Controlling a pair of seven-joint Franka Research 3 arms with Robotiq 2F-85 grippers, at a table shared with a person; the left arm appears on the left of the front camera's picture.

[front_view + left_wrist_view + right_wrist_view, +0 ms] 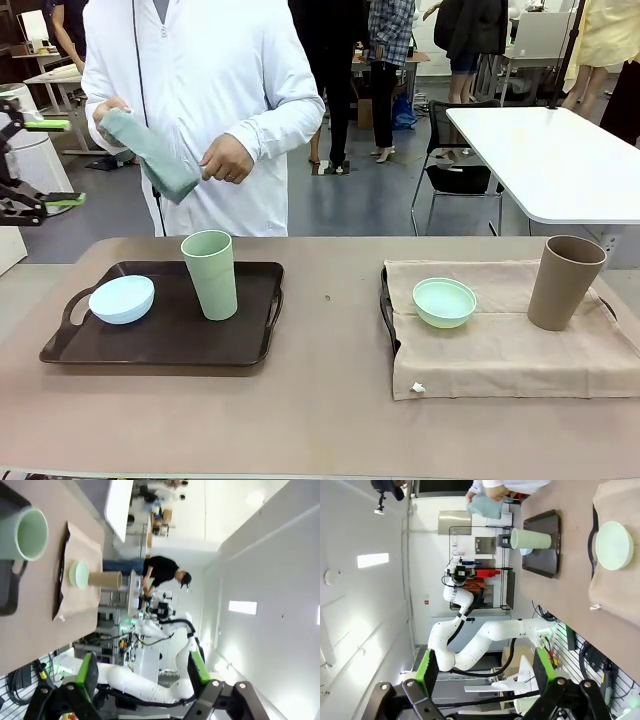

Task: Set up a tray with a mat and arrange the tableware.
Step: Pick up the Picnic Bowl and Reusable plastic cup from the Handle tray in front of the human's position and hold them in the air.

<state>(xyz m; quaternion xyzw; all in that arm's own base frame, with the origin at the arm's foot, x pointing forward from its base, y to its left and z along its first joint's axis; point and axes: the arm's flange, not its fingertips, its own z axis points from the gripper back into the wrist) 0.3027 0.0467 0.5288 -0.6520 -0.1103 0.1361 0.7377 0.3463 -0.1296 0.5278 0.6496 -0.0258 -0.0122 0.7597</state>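
Observation:
A person behind the table holds a folded teal mat (150, 150) (487, 505). On the dark brown tray (160, 345) (547, 555) at the left stand a light blue bowl (122, 298) and a pale green cup (210, 273) (25, 532) (530, 538). At the right, a beige mat (500, 350) (75, 600) covers a second tray and carries a mint green bowl (444, 301) (78, 574) (614, 545) and a brown cup (565, 282) (105, 579). My left gripper (55, 163) (142, 672) hangs open, high off the table's left end. My right gripper (486, 669) is open too, holding nothing.
A black tray handle (385, 310) pokes out from under the beige mat's left edge. Bare tabletop (330, 400) lies between the two trays and along the front. A white table (550, 160) and a chair (465, 175) stand behind, with people farther back.

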